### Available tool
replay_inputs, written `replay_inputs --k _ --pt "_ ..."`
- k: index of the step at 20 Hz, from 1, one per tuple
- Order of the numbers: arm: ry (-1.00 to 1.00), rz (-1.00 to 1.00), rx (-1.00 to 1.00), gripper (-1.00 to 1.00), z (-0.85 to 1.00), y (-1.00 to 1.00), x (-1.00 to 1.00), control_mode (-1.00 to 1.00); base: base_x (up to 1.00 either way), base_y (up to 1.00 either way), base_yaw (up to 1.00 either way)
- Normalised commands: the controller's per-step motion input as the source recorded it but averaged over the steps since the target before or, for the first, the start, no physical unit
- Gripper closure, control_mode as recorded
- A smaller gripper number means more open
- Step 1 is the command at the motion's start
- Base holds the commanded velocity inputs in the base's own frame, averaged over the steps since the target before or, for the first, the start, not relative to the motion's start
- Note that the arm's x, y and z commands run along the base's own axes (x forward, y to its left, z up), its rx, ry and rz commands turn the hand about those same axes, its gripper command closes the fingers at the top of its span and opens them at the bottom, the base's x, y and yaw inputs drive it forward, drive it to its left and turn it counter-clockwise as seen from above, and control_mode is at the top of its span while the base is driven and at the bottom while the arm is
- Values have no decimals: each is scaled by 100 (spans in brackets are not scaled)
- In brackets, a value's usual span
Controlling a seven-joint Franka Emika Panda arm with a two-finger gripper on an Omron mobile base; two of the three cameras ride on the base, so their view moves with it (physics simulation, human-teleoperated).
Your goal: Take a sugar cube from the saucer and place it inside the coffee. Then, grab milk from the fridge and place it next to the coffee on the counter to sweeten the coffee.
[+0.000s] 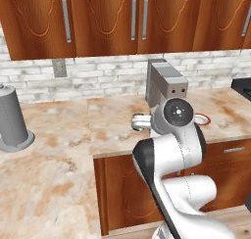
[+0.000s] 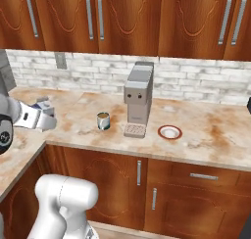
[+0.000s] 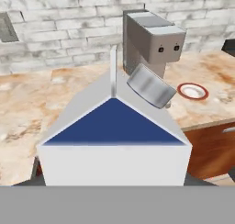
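While clamped in tool [image 2: 46, 116], milk [image 3: 113, 140] hangs over counter [image 2: 88, 120] | coffee [image 2: 103, 121] beyond

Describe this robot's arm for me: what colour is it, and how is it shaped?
The arm is made of thick, rounded, glossy white segments, like fat tubes joined end to end. Dark grey to black bands mark the joints, and one joint carries a round dark cap with a pale ring on it. No loose cables show. The end effector looks pale grey-white and blocky; its fingertips are too small to make out.
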Motion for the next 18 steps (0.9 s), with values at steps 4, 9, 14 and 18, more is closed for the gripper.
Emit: replay_inputs --k 4,9,14,18 --pt "1 -20 0 100 -36 14 86 -100 0 0 0" --pt "5 -11 -3 100 -38 0 88 -100 0 0 0" --pt "13 -7 0 100 -21 4 58 -100 0 0 0" --pt "6 -1 -4 100 -30 18 60 -100 0 0 0"
